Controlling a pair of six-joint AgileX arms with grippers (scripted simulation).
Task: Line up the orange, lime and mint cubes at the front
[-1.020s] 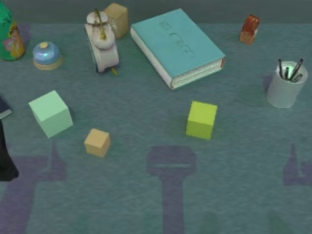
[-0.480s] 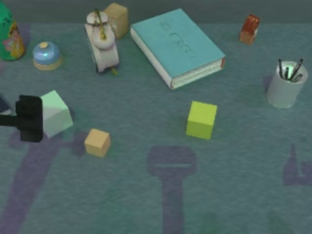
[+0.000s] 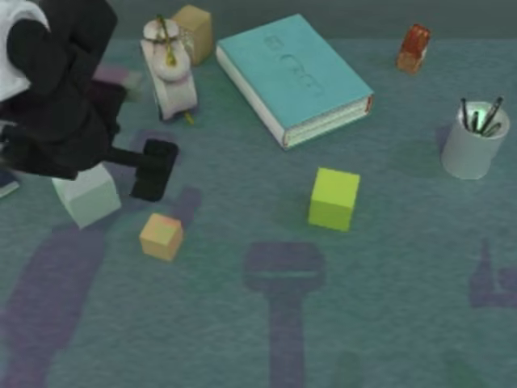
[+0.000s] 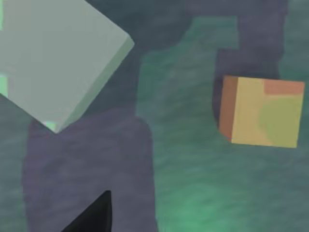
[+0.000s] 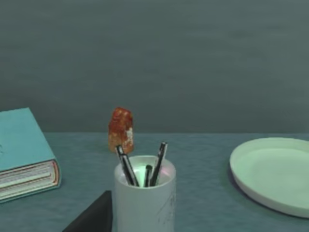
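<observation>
Surface: teal cloth-textured table (image 3: 404,323) with a dark wall behind; arm shadows lay across the front area.
Left arm: reached in from the top view's upper left, covering much of that corner.
Left gripper (image 3: 153,170): hung above the table between the mint cube and the orange cube, just above and behind the orange one. Only 1 dark fingertip showed in the left wrist view, so finger spacing could not be told. It held nothing visible.
Mint cube (image 3: 87,198): largest of the 3, at the left side, partly hidden under the arm; rotated corner-on in the left wrist view (image 4: 53,58).
Orange cube (image 3: 161,235): smallest, near the mint cube but apart from it, toward the front left (image 4: 263,112).
Lime cube (image 3: 334,199): mid-sized, near table centre, well apart from the other 2.
Right gripper: out of the top view; only a dark finger edge (image 5: 91,215) showed in its own wrist view, parked facing the pen cup (image 5: 145,198).
Other items: teal book (image 3: 295,77), tan block (image 3: 194,31), red-orange object (image 3: 414,47), white plate (image 5: 273,174).
Task status: judged early; the 3 cubes lay scattered, none aligned at the front.
Likely intent: the left gripper's position suggested an approach to 1 of the 2 left-hand cubes; which one was unclear.
</observation>
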